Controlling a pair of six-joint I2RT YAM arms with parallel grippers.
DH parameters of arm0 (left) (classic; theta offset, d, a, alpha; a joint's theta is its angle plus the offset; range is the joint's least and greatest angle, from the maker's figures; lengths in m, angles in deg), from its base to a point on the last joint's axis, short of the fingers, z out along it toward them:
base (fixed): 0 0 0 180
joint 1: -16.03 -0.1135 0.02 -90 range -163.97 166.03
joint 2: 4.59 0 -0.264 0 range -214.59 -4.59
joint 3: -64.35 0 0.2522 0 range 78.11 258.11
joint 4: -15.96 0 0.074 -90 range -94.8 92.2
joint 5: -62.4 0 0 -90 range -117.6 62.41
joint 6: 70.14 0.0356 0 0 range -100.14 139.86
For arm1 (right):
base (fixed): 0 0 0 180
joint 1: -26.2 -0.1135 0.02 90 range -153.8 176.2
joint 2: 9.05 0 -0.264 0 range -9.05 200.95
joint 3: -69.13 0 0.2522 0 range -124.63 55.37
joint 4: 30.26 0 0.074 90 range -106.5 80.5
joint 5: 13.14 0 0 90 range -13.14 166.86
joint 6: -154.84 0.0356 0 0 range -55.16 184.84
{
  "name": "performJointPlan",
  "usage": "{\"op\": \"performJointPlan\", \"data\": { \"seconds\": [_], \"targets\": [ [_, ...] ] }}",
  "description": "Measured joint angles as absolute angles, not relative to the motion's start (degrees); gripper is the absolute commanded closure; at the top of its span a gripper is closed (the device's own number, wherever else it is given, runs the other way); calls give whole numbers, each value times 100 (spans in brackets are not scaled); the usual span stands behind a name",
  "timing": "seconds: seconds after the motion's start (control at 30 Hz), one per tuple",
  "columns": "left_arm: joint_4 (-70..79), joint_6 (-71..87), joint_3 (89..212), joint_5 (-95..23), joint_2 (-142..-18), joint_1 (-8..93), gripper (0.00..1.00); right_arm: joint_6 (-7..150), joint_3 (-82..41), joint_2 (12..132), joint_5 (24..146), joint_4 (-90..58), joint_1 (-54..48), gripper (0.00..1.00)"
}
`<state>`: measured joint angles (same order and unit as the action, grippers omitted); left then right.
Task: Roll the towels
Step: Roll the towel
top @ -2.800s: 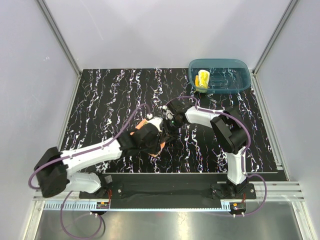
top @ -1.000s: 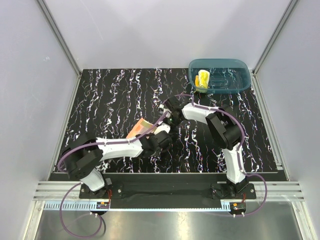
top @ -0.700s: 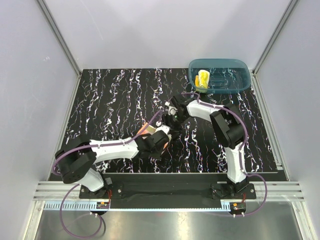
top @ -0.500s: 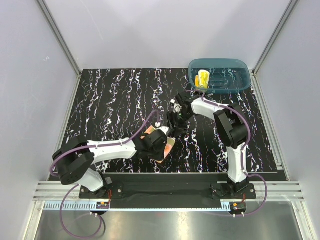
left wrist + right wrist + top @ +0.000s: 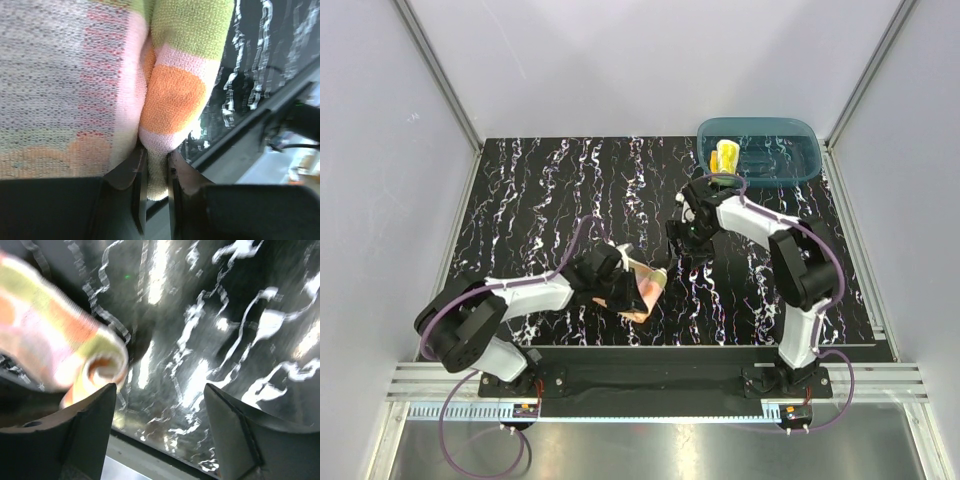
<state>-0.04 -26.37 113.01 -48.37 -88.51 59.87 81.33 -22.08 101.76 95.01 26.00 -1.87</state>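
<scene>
Two grippers work over the marbled table [image 5: 540,200]: nearest, the left gripper [image 5: 155,186] is clamped on an edge of the rolled orange dotted towel [image 5: 172,95] at front centre, beyond it the right gripper [image 5: 157,427] hangs with jaws spread and empty, and farthest the yellow towel [image 5: 725,157] lies in the teal tub [image 5: 790,170].

A teal translucent tub [image 5: 786,162] is sitting at the far right corner of the surface [image 5: 530,200], its long side running along the far edge. The surface is showing a glossy black face streaked with white and purplish veins, and light is glaring off it in the right wrist view [image 5: 240,330]. Pale grey walls [image 5: 650,60] are enclosing it on three sides, with aluminium posts [image 5: 438,75] slanting up at the back corners. A black base plate [image 5: 650,378] is lying along the near edge, and a steel shelf [image 5: 650,450] is running below it.
</scene>
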Motion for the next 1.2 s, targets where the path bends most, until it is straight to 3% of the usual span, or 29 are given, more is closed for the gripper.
{"op": "performJointPlan", "data": {
  "seconds": [0.23,0.43,1.03,1.2],
  "targets": [
    [1215,-3440,10536,-5842,-8931,5248,90,8575,-844,9039,10382,1367,-207,21],
    [2369,-4097,10260,-6645,-9563,4898,90,9090,102,8989,11007,69,-557,23],
    [2590,-4198,10260,-7141,-9780,4509,90,9823,452,9701,11899,-2241,-821,29],
    [2739,-4279,10175,-7292,-9847,4339,91,9956,764,9701,11998,-2823,-826,39]
  ]
}}
